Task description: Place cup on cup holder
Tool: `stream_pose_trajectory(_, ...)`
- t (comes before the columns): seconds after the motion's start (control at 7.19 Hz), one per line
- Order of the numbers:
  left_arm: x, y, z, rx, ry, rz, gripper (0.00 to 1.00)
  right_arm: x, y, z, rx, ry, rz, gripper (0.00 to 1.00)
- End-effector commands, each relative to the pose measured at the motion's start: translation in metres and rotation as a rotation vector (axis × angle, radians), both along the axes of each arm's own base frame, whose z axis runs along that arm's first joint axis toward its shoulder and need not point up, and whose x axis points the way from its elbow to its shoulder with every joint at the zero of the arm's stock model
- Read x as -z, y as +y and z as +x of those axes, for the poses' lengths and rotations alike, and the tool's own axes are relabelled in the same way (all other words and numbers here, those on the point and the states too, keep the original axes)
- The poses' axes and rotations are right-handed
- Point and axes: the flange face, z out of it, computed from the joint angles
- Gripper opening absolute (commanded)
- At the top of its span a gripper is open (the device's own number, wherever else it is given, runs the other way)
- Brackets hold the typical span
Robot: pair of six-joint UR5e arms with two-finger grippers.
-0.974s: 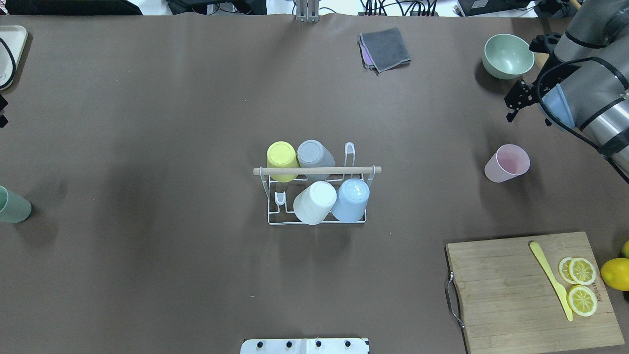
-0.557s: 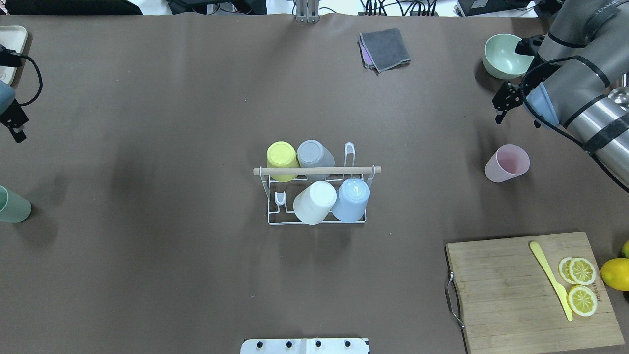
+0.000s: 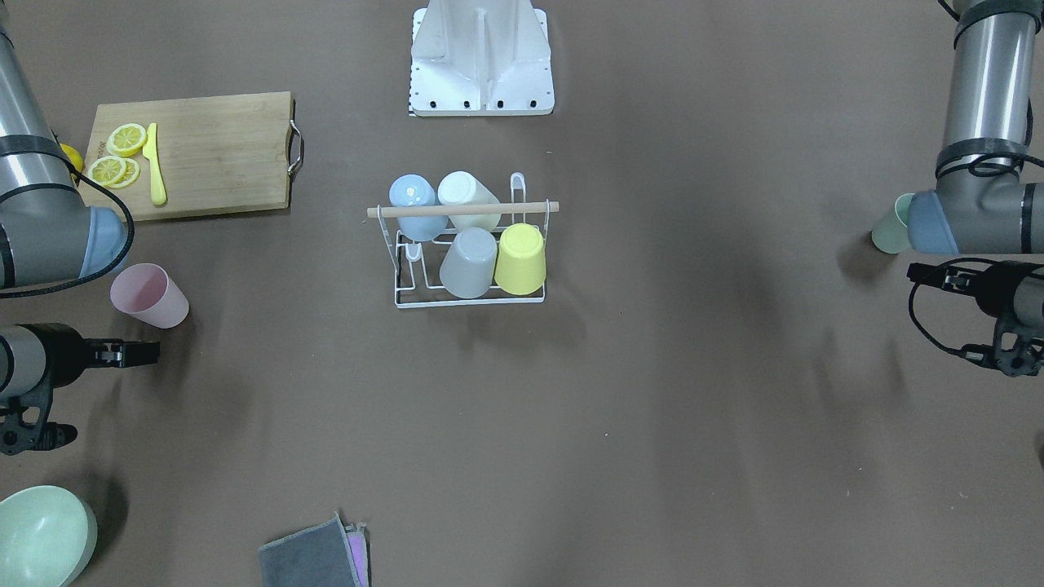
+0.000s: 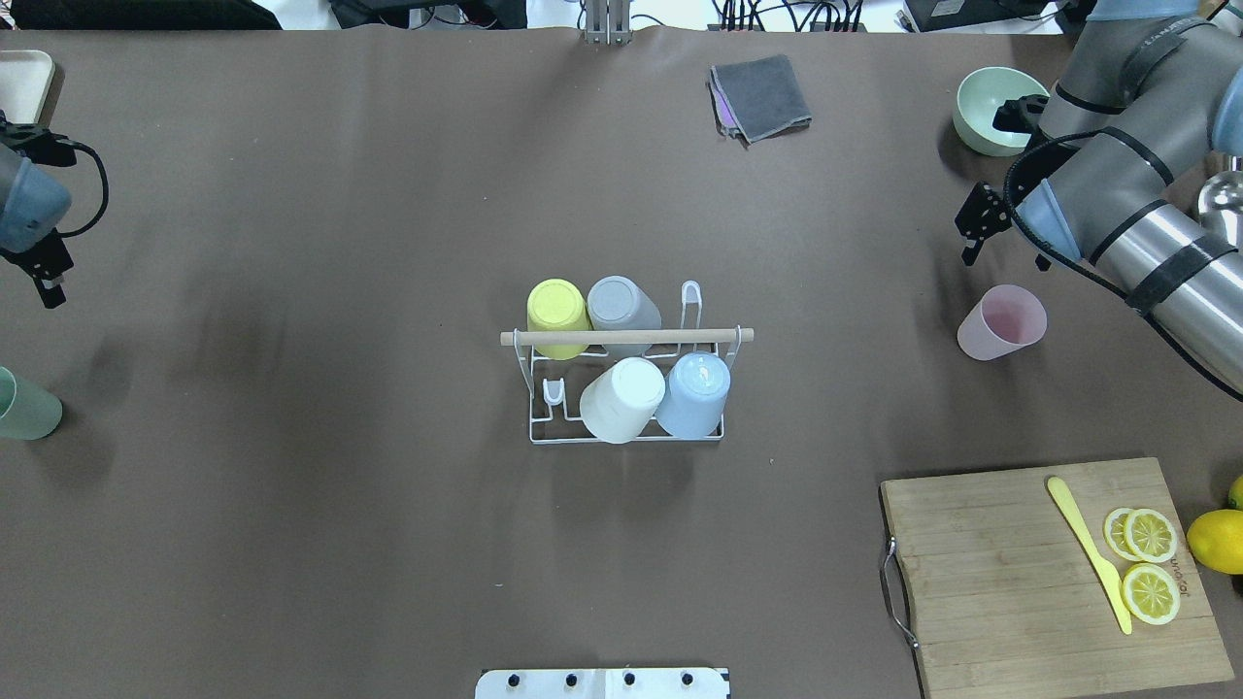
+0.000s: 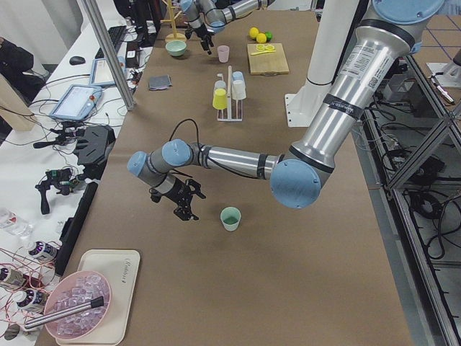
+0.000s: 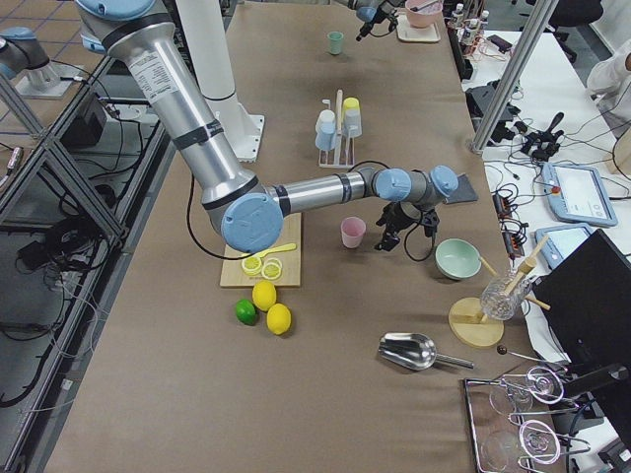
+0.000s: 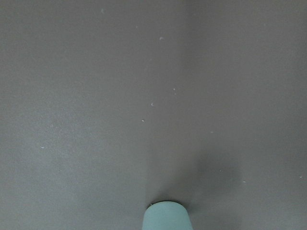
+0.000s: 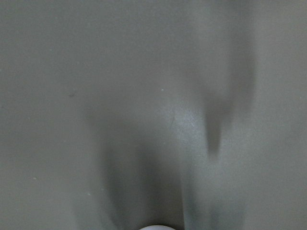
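Observation:
The white wire cup holder (image 4: 544, 427) with a wooden rod handle stands at the table's middle and also shows in the front view (image 3: 408, 300). Yellow (image 4: 557, 313), grey, white and blue cups sit upside down on it. A pink cup (image 4: 1002, 322) stands upright at the right. My right gripper (image 4: 974, 228) hovers just beyond it, looks open and holds nothing. A green cup (image 4: 24, 406) stands at the left edge. My left gripper (image 4: 44, 277) hovers beyond it, looks open and holds nothing. The fingers show in neither wrist view.
A green bowl (image 4: 991, 112) is behind the right arm. A folded grey cloth (image 4: 762, 97) lies at the far side. A wooden cutting board (image 4: 1010, 573) with a yellow knife and lemon slices is at the near right, with a lemon (image 4: 1216, 541) beside it.
My right gripper has moved left, toward the table's middle, just beyond the pink cup. My left arm has come in from the left edge toward the green cup. The cups have not moved.

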Motion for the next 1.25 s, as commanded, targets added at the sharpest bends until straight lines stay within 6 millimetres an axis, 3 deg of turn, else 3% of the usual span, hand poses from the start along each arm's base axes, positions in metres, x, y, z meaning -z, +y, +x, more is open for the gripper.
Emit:
stream_pose_trajectory(0.0,-0.015,0.010,0.017,-0.031,-0.014,-0.044,0.98,-0.001,-0.001,-0.007,0.039,-0.004,-0.017,1.00)
stream_pose_trajectory(0.56,-0.039,0.033,0.059,-0.106,-0.038,-0.098,0.98,0.003,0.002,-0.016,0.081,0.005,-0.044,0.99)
stream_pose_trajectory(1.11,-0.051,0.043,0.064,-0.186,0.011,-0.088,0.98,-0.011,0.008,-0.021,0.163,-0.017,-0.039,0.99)
